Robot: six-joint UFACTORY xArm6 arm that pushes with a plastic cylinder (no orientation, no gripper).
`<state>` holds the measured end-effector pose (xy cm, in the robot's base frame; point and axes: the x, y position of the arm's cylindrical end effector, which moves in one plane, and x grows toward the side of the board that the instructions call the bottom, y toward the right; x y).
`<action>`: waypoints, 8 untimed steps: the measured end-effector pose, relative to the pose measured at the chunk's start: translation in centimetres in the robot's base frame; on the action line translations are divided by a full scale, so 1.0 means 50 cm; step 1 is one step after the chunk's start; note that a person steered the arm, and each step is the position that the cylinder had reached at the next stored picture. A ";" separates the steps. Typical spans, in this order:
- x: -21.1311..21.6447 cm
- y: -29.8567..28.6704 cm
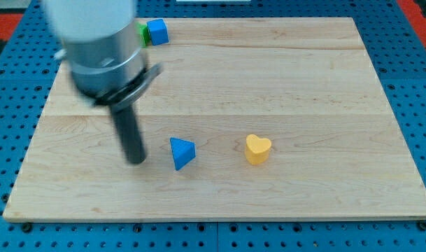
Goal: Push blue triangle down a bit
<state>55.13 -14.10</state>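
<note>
Seen from above at a slant, a pale wooden table (282,84) lies on a blue pegboard surface (10,70). On the view's left, a grey cylindrical arm housing (101,49), blurred, carries a straight dark rod (129,133). My tip (136,161) rests on the wood just to the left of the blue triangle (182,152), with a narrow gap between them. As the end effector is only a rod, it has nothing to open and holds nothing. To the right of the triangle, apart from it, sits a yellow heart (257,149). Near the table's top edge sit a blue block (157,31) and, touching its left side, a green block (142,33) partly hidden by the arm.
</note>
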 end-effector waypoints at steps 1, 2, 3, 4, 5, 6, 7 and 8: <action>0.054 -0.020; 0.036 0.131; -0.028 0.169; -0.016 0.169; -0.011 0.116; -0.109 0.013; -0.234 -0.011; -0.379 0.080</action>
<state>36.17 -10.11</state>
